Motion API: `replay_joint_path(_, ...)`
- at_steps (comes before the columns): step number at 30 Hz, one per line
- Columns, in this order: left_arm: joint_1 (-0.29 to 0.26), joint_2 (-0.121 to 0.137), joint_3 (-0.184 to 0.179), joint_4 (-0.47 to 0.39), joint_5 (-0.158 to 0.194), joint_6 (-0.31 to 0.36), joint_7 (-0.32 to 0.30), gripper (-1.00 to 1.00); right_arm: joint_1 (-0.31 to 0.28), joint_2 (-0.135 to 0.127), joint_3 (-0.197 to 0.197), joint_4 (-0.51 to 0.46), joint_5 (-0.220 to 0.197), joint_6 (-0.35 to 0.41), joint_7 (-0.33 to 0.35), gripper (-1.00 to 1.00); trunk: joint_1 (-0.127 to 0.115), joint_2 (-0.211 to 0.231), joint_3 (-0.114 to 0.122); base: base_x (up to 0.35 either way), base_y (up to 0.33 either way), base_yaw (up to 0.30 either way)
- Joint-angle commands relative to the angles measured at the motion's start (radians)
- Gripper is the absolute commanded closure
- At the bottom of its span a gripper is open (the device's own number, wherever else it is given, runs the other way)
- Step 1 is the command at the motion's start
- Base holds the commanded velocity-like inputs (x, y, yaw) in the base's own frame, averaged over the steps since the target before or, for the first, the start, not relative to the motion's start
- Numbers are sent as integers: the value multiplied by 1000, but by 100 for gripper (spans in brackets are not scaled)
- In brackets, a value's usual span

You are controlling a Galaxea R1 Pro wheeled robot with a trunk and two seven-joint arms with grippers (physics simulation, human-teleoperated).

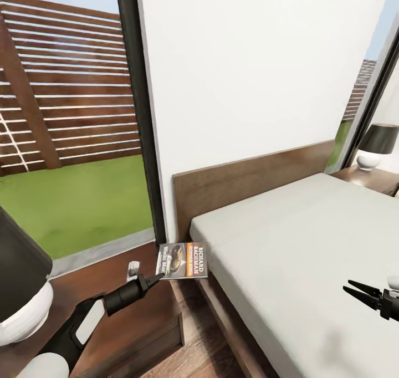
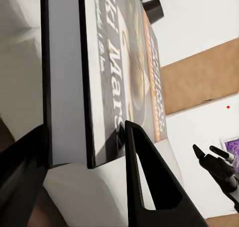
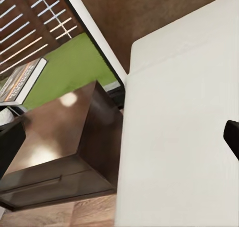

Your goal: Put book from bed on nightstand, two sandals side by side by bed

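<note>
My left gripper [image 1: 157,279] is shut on the bottom edge of the book [image 1: 183,260], a thin dark paperback with an orange band. The book is held up in my left gripper by the corner of the near nightstand [image 1: 127,322], beside the bed [image 1: 310,256]. I cannot tell whether it touches the nightstand top. In the left wrist view the book [image 2: 119,72] is clamped between my fingers [image 2: 144,182]. My right gripper [image 1: 354,290] hangs open over the grey mattress with nothing in it, and it also shows as the right gripper [image 2: 211,154] in the left wrist view. The sandals are out of view.
A white lamp with a dark shade [image 1: 22,289] stands on the near nightstand [image 3: 64,137]. A second nightstand [image 1: 382,181] with a lamp [image 1: 377,145] sits beyond the bed. A tall dark-framed window [image 1: 72,145] and a white wall stand behind the headboard [image 1: 249,184].
</note>
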State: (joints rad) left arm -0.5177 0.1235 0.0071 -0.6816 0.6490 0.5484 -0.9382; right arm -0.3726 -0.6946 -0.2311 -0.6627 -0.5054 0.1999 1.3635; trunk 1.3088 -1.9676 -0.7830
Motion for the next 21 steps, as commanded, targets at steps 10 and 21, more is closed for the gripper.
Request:
replay_joint_path(10,-1,1,2,36,5,0,0,100,0,0,1,0,-4,9,3,-100,0,0,-1,0,0,48)
replay_joint_path(21,-1,1,2,43,5,-1,1,100,0,0,1,0,-4,9,3,-100,0,0,-1,0,0,241)
